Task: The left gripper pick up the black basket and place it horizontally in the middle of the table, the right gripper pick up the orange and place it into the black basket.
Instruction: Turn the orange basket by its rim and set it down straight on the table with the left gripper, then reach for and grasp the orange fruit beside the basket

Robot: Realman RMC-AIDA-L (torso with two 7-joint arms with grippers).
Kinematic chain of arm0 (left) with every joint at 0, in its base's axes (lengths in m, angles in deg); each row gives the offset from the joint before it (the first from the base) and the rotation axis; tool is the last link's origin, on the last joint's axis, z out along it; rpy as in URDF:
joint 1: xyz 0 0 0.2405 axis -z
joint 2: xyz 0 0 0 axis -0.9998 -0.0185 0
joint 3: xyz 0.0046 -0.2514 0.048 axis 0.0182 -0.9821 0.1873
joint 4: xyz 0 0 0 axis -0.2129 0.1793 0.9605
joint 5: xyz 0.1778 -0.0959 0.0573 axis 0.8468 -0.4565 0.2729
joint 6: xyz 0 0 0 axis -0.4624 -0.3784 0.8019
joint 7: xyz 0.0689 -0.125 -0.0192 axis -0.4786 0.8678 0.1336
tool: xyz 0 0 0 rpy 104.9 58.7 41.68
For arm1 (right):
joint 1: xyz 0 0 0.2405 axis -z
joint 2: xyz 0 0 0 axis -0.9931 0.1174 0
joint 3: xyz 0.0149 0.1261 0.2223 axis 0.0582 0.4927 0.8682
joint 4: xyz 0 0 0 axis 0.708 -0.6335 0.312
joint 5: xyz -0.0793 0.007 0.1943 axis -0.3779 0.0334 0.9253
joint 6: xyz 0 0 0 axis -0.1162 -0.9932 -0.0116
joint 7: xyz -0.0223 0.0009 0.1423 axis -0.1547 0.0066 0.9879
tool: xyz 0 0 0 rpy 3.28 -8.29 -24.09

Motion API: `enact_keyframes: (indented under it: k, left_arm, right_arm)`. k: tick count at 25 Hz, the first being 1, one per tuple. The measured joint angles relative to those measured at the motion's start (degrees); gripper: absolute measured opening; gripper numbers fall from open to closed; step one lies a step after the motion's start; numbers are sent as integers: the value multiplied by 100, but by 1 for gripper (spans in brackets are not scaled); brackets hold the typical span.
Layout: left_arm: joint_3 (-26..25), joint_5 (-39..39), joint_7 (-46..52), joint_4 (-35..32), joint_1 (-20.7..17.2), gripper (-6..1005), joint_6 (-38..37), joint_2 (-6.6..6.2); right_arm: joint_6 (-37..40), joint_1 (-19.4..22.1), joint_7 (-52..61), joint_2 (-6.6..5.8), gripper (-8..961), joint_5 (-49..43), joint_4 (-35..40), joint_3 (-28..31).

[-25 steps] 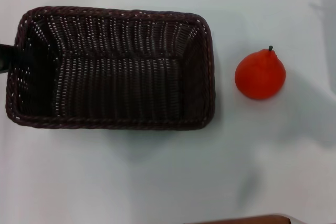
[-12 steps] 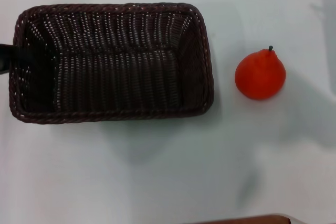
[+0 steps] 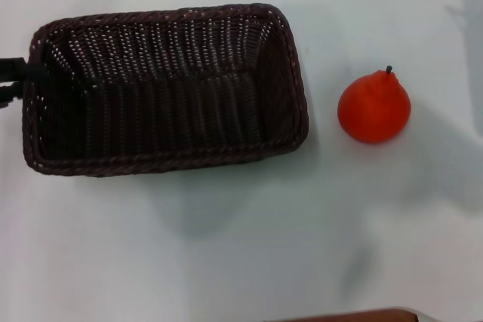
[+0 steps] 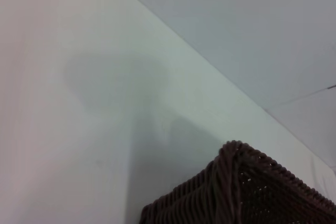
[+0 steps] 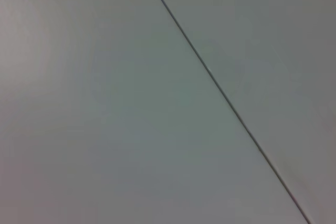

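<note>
I am seeing the black basket [image 3: 166,88] lying lengthwise toward the table's [image 3: 226,262] left edge, empty, with the left gripper [image 3: 11,73] at its left rim; whether its jaws are clenched I cannot tell. The orange [image 3: 374,106] is sitting untouched toward the right edge, so I am judging its pick-up still undone, and the right gripper is out of view.

No legible text, labels, brand marks, numbers or signs in any view. Black basket [image 3: 162,88]: plain woven wicker, unmarked. Orange [image 3: 373,106]: bare skin, no sticker. Table [image 3: 226,262]: plain white, nothing printed. Both wrist views: only unmarked surfaces and a basket corner.
</note>
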Motion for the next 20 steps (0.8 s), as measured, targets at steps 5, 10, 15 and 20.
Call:
enact_keyframes:
  k: [5,10,15,20]
  left_arm:
    - [-37,-33,-66,-3,-40,369,-47,-53]
    - [-137,-243,-354,-14,-89,501,-239,-167]
    - [-718,-1094,-1174,-36,-202,614,-481,-201]
    - [-1049,-2804,-3060,-360,-408,613,-590,90]
  right_arm:
    - [26,4,0,0,716,-1,-1,-8]
    - [93,-6,0,-6,717,-63,-30,-151]
    - [360,30,334,-69,717,-76,-360,-1009]
    - [835,213,1383,-327,718,-564,-1066,-2330]
